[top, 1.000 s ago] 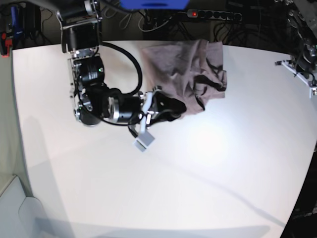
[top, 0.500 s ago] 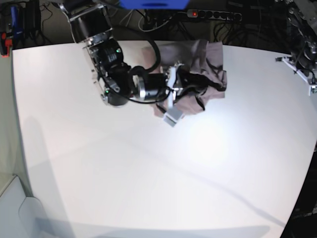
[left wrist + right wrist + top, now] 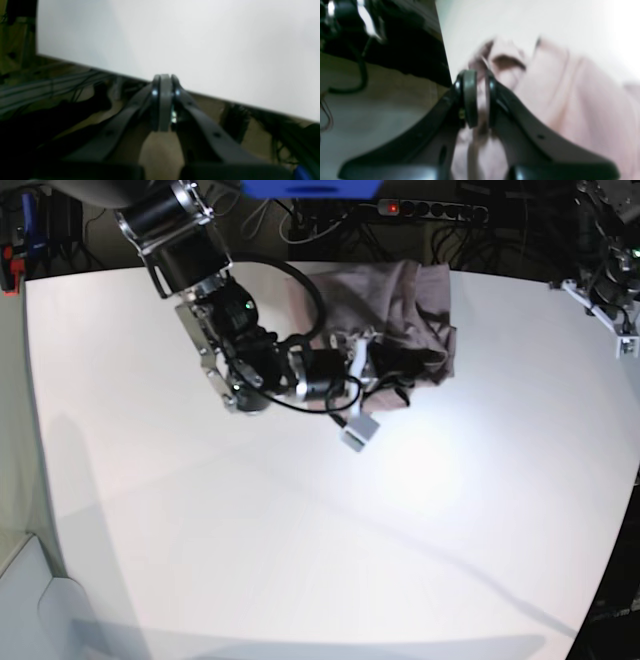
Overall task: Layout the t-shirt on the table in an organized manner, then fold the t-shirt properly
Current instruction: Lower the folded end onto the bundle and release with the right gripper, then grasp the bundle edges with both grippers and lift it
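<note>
T-shirt [image 3: 385, 305] bunched at table [image 3: 300, 530] far edge, long axis indistinct. Right gripper [image 3: 477, 100] nearly closed above the shirt, empty; left gripper [image 3: 163, 100] closed, empty.

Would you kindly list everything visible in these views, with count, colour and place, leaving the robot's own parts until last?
t-shirt: one, dusty mauve-brown, crumpled in a heap at the far edge of the table.
table: one, white, fills most of the base view.
power strip: one, black with a red light, behind the table's far edge.
cables: several, dark, on the floor beyond the table edge; number unclear.
right arm: one, black and silver, reaching over the table from the far left of the base view.
right gripper: one, black, jaws nearly closed on nothing, above the shirt.
left gripper: one, black, jaws shut on nothing, off the table's edge.
</note>
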You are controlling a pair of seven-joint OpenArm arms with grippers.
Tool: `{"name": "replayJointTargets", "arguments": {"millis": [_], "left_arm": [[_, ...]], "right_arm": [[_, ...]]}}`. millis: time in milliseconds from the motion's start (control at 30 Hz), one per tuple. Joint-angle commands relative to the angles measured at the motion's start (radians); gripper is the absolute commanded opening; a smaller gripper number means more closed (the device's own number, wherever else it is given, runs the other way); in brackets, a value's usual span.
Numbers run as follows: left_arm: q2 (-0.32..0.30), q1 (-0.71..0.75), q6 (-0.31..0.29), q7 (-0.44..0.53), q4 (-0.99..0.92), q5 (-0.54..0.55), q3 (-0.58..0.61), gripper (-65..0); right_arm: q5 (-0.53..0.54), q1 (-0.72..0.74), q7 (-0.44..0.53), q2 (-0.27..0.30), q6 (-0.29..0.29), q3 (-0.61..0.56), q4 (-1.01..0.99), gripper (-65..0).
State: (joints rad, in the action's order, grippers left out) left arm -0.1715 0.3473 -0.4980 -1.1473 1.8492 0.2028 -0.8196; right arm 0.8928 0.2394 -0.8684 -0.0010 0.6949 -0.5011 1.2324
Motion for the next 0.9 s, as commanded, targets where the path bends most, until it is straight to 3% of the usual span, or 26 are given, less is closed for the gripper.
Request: {"name": "replayJointTargets", "arguments": {"millis": [0, 233, 333, 467, 533, 700, 867], "left_arm": [[-0.016, -0.003, 0.002, 0.011, 0.013, -0.001, -0.004, -64.9], [-0.015, -0.003, 0.002, 0.005, 0.023, 0.004, -0.007, -64.9], [-0.012, -0.001, -0.023, 0.005, 0.025, 0.007, -0.01, -64.9], [0.019, -0.009, -0.164, 0.006, 0.071, 0.063, -0.01, -64.9], [0.043, -0.009, -0.2, 0.01, 0.114, 0.099, -0.007, -64.9], [0.085, -0.046, -0.2, 0.005, 0.157, 0.211, -0.01, -64.9], [0.089, -0.083, -0.2, 0.005, 0.155, 0.26, -0.002, -64.6]], "right_arm": [[0.029, 0.042, 0.047, -0.031, 0.003, -0.046, 0.017, -59.9], [0.018, 0.154, 0.084, -0.04, 0.003, -0.35, 0.111, -60.2], [0.018, 0.148, 0.088, 0.017, 0.003, -0.356, 0.171, -60.2], [0.018, 0.148, 0.088, 0.106, 0.003, -0.356, 0.218, -60.3], [0.018, 0.142, 0.088, 0.16, 0.003, -0.354, 0.267, -60.3], [0.018, 0.044, 0.088, 0.281, 0.003, -0.275, 0.419, -60.3], [0.018, -0.064, 0.088, 0.307, 0.003, -0.169, 0.432, -60.3]]}}
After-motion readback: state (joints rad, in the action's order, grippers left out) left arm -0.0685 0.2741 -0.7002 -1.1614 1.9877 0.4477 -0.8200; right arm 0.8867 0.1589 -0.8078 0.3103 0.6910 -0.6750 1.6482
